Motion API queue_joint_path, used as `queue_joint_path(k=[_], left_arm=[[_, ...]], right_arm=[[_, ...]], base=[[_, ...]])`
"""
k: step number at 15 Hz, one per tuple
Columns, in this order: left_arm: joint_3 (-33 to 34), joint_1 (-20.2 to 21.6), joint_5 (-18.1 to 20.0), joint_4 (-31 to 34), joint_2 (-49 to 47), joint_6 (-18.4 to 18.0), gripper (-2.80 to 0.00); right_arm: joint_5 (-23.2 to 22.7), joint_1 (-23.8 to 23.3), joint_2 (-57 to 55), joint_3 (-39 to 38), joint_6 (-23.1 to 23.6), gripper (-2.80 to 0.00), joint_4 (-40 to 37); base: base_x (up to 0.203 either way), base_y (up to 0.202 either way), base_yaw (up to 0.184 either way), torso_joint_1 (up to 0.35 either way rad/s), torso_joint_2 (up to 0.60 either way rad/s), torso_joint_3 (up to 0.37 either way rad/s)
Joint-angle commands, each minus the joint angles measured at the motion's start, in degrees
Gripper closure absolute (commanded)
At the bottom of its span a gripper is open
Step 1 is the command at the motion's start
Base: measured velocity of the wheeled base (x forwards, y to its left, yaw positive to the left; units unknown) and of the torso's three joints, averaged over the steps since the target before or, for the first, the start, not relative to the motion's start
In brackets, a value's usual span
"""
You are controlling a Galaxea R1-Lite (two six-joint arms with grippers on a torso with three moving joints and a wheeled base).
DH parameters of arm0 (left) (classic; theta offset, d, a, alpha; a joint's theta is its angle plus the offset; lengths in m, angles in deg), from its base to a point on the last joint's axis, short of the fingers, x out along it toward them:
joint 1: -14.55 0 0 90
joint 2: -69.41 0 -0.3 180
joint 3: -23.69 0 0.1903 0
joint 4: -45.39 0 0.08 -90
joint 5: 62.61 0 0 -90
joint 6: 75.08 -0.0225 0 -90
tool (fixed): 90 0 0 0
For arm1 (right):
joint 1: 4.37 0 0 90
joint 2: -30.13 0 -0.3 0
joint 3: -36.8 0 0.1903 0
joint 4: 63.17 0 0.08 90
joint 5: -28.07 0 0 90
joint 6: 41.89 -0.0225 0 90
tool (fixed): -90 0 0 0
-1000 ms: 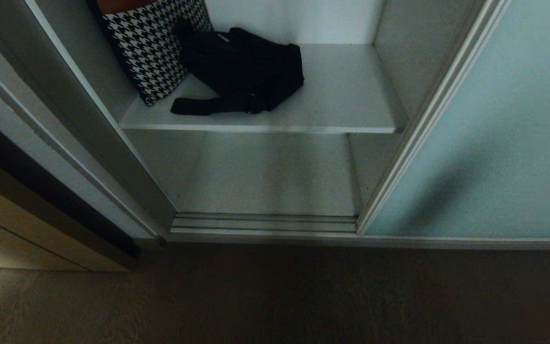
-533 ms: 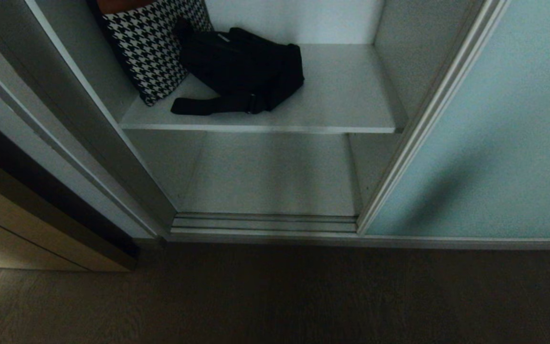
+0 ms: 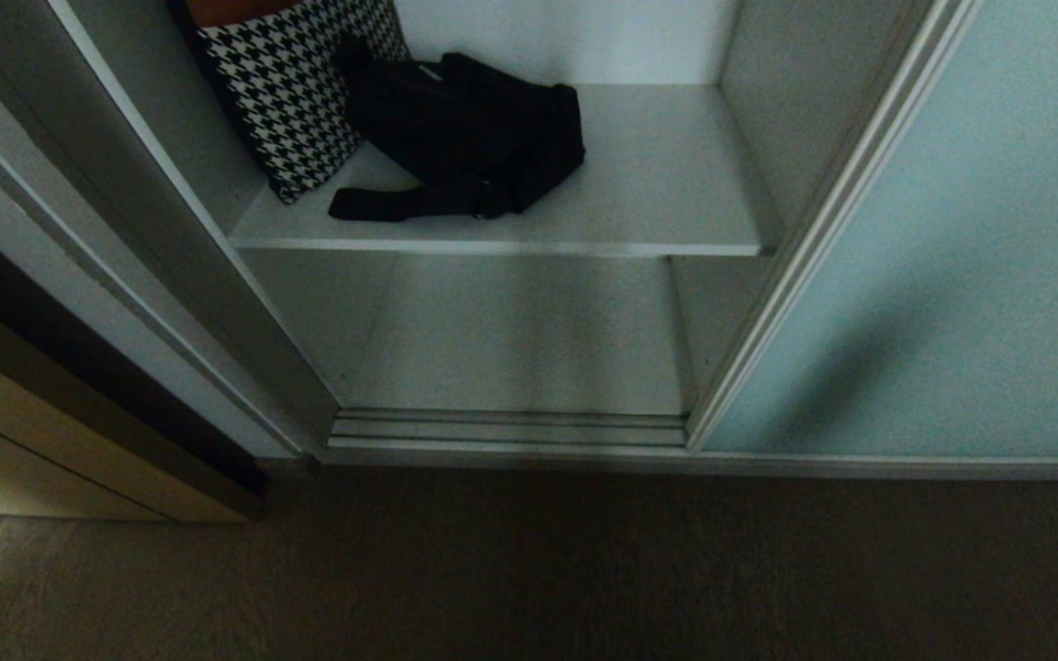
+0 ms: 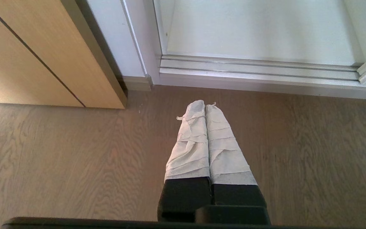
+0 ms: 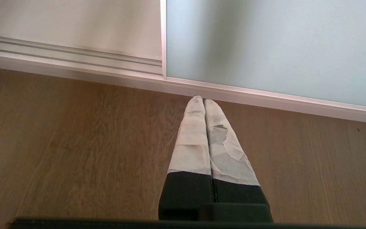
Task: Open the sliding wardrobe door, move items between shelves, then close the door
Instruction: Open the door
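Nothing differs from a second ago: I see no shift in my view of the wardrobe.

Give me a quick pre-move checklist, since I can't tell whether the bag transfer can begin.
1. Sliding wardrobe door slid aside, opening exposed: ok.
2. Black bag lying on upper shelf, strap near the front edge: ok.
3. Lower shelf bare where visible: ok.
4. Left hand shut, holding nothing, above the floor: ok.
5. Right hand shut, holding nothing: ok.
6. Houndstooth cushion touching bag: cannot tell.
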Motion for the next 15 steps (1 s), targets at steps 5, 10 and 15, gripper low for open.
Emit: queue_joint_path(k=[5,10,15], left_arm=[[0.0,0.1,0.0,-0.1,-0.3,-0.1,0.0],[0.0,0.0,0.0,-0.1,-0.3,-0.1,0.0],[0.0,0.0,0.0,-0.1,-0.3,-0.2,0.0]], right_arm=[[0.0,0.0,0.1,0.0,0.0,0.0,0.0],[0.0,0.0,0.1,0.0,0.0,0.0,0.0],[0.0,0.0,0.1,0.0,0.0,0.0,0.0]], base=[[0.0,0.0,0.0,0.0,0.0,0.0],[0.164,0.0,-0.001,-0.002,0.0,0.004],[0.062,0.0,0.0,-0.001,0.0,0.001]])
